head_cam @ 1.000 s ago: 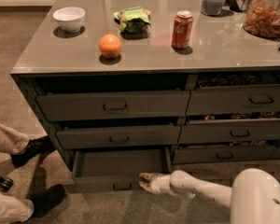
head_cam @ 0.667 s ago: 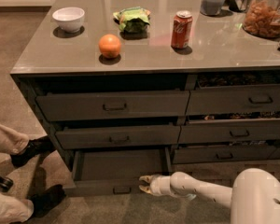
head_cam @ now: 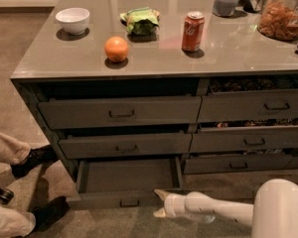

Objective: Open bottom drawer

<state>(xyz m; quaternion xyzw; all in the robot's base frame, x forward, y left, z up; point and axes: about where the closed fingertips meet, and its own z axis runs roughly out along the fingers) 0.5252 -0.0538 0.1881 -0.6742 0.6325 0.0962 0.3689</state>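
Since the bottom drawer (head_cam: 126, 175), under the near edge of the tabletop (head_cam: 154, 58) toward its left corner, is seen drawn well out, the task is judged nearly done (the gripper (head_cam: 157, 203), spread and empty, is held beside the handle (head_cam: 129, 202)).

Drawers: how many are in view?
6. Left stack: top drawer, middle drawer, bottom drawer pulled out. Right stack: upper right drawer, middle right drawer, low right drawer. The gripper, open, is beside the bottom drawer's front. Others may be offscreen.
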